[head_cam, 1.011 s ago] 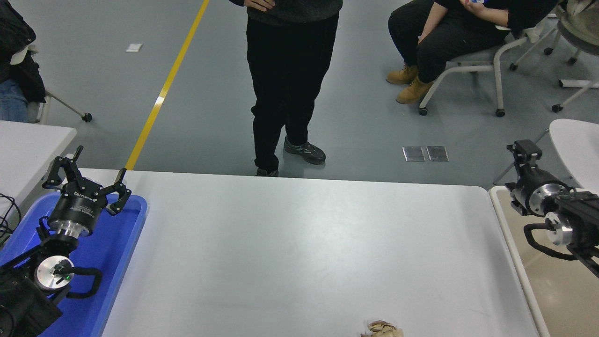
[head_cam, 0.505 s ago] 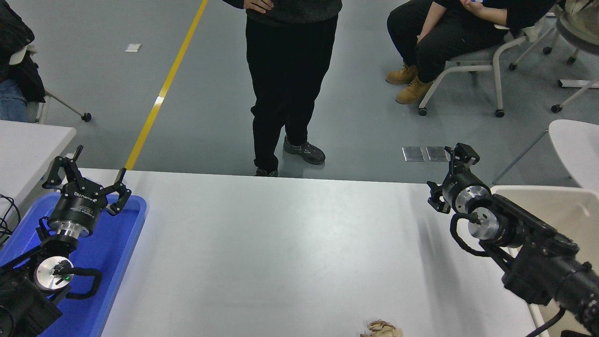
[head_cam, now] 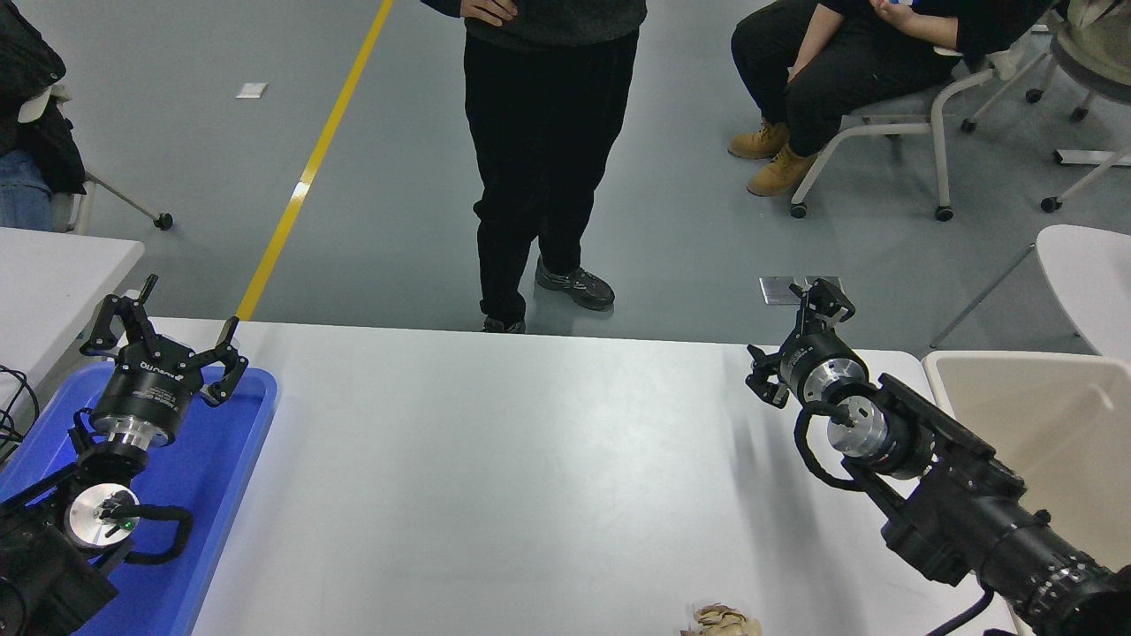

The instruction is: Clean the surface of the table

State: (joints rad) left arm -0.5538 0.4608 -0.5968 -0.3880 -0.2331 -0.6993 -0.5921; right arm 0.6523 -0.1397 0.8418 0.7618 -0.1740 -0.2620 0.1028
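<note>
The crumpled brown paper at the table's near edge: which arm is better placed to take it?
Right, probably. The crumpled paper lies nearer the right gripper; the left gripper sits over the blue tray.

The table surface (head_cam: 548, 459) looked smooth and matt white. The blue tray (head_cam: 221, 477) seemed glossy plastic. The brown scrap (head_cam: 723, 621) looked like crumpled paper.

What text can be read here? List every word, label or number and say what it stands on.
White lettering on the left tool, on its body: too small and blurred to read.
Right tool: no print can be made out.
Table surface, blue tray, beige bin: no text visible.
</note>
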